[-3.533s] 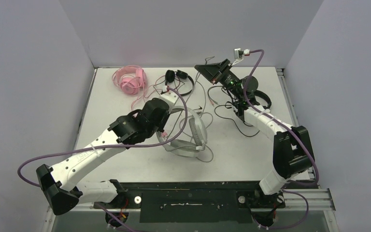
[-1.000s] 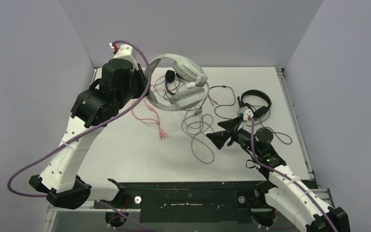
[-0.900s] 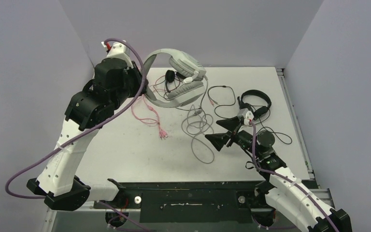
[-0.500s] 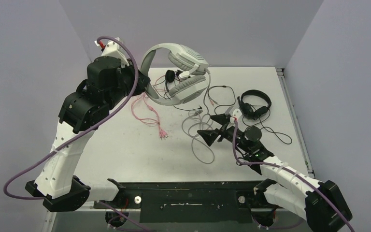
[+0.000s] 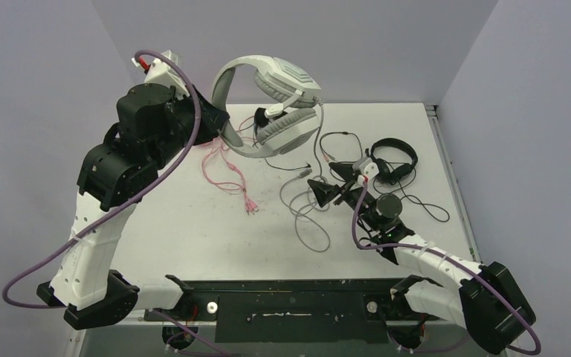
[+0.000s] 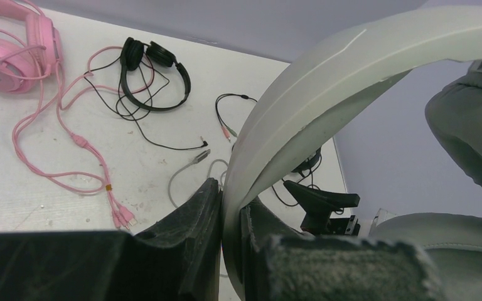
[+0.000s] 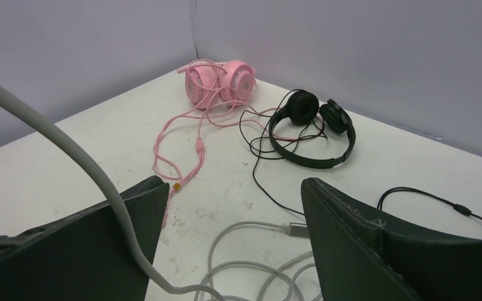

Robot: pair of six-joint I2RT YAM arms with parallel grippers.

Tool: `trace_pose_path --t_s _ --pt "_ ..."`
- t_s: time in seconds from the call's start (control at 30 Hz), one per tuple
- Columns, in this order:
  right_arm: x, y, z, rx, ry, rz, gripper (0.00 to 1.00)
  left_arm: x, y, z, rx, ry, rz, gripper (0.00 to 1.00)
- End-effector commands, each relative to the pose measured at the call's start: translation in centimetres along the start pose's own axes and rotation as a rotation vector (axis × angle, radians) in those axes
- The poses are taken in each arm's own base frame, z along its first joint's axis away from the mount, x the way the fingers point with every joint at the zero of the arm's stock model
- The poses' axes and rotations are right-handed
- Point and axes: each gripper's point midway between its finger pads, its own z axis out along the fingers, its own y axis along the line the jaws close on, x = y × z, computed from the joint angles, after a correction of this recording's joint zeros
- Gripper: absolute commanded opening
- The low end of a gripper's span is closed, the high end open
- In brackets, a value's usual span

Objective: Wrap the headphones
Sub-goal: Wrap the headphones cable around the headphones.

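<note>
My left gripper (image 5: 220, 126) is raised above the back left of the table, shut on the headband (image 6: 326, 81) of the bulky white-grey headphones (image 5: 279, 89). Their ear cups hang in the air. Their grey cable (image 5: 306, 212) drops to a loose coil on the table. My right gripper (image 5: 315, 192) hovers well above the table near that coil with its jaws open. In the right wrist view the hanging grey cable (image 7: 88, 169) crosses in front of the left finger (image 7: 100, 244), and nothing lies between the fingers.
Pink headphones (image 7: 219, 81) lie in the back left corner, their pink cable (image 5: 227, 171) trailing forward. One thin black headset (image 7: 310, 128) lies at the back middle, another (image 5: 394, 158) at the right with its black cord spread around.
The left arm has lifted the white-grey headphones higher and a little left. The right gripper has moved left and back toward the grey cable, and its jaws have narrowed somewhat.
</note>
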Motion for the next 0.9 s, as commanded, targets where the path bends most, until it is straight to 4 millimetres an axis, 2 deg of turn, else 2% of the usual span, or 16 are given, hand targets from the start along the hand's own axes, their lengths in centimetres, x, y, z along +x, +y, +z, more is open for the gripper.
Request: trace_pose_path --t_s 0.0,0.13,0.2,0.33,0.53,0.63,0.67,0.73,0.87 --pt "-1.9 1.0 0.7 -0.062 -0.073 -0.041 0.72 -3.5 -3.1 -1.6 0.13 -0.101 -0.092 0.0" --pt "-2.1 4.8 2.9 -0.209 -0.044 -0.064 0.38 -3.3 -3.4 -1.0 0.135 -0.09 -0.1 0.0" --pt "-1.8 7.5 3.7 -0.259 -0.03 -0.103 0.28 -3.0 -3.6 -0.3 0.135 -0.08 -0.106 0.0" --pt "-2.2 13.4 3.8 -0.377 -0.039 -0.078 0.22 -2.2 -2.6 1.8 0.095 -0.091 -0.103 0.0" --pt "-1.8 19.4 2.0 -0.467 -0.015 -0.08 0.14 -1.7 -0.1 6.9 0.007 -0.131 -0.108 0.0" --pt "-2.7 21.5 1.3 -0.496 -0.014 -0.048 0.11 -1.1 -0.1 8.9 0.05 -0.174 -0.141 0.0" --pt "-3.0 22.1 1.2 -0.506 -0.01 -0.039 0.11 -0.1 0.5 9.8 0.053 -0.177 -0.148 0.0" --pt "-3.1 23.4 1.2 -0.528 0.015 -0.05 0.09 0.2 0.6 10.6 0.072 -0.208 -0.169 0.0" --pt "-3.3 25.5 1.4 -0.57 0.034 -0.093 0.08 1.6 2.6 12.5 0.02 -0.239 -0.137 0.0"
